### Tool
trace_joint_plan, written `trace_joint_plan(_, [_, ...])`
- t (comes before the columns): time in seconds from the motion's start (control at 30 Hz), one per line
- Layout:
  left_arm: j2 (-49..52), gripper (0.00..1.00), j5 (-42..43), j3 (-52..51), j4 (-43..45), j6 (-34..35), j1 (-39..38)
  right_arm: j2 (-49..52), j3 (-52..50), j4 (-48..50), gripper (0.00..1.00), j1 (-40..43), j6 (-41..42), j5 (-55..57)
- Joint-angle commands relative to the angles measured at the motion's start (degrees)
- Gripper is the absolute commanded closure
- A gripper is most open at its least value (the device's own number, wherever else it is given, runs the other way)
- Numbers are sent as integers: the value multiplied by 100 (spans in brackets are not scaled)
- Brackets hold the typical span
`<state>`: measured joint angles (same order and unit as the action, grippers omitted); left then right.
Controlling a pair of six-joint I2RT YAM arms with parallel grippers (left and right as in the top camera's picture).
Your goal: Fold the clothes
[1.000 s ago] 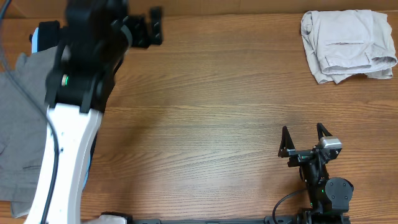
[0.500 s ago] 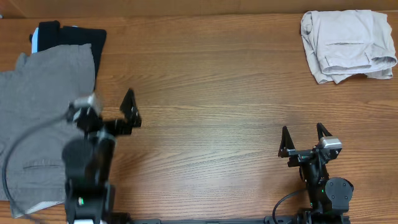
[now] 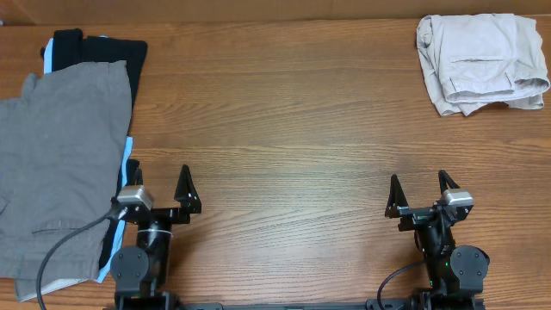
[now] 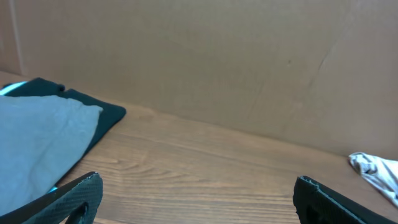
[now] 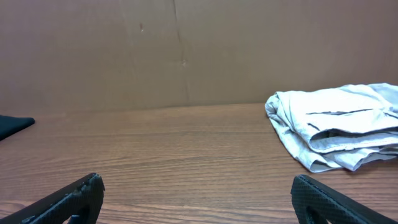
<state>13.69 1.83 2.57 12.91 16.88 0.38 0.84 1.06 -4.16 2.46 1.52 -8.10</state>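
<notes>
The clothes, a pair of light beige shorts (image 3: 478, 62), lie in a folded bundle at the table's far right corner. The right wrist view has the shorts (image 5: 336, 134) ahead and to the right, and in the left wrist view an edge of the shorts (image 4: 376, 171) peeks in at far right. My left gripper (image 3: 160, 176) stands open near the front left, with only bare wood between its fingers (image 4: 74, 199). At the front right, my right gripper (image 3: 418, 179) is open too and holds nothing, well short of the shorts. Seen from their own wrists, the left gripper (image 4: 198, 180) and the right gripper (image 5: 198, 182) point toward the back.
Grey trousers (image 3: 60, 164) lie spread along the left edge, right beside my left arm. Under them at the far left sit a black garment (image 3: 95, 47) and a light-blue one (image 3: 49, 53). A brown cardboard wall (image 5: 186, 50) closes the back of the wooden table (image 3: 293, 129).
My left arm has swung back from high over the far left to its low place at the front left, uncovering the grey trousers. The right arm has not moved.
</notes>
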Motion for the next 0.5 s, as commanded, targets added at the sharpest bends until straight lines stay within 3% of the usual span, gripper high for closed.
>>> trace_joint_plan(0.0, [-435,0,-149,-229,-114,-431,33,-68,-61,24,0,-48,15,57])
trace_joint_plan(0.47, [-1351,0,-463,-229,-1722,-824,35,-68,-61,24,0,-48,15,57])
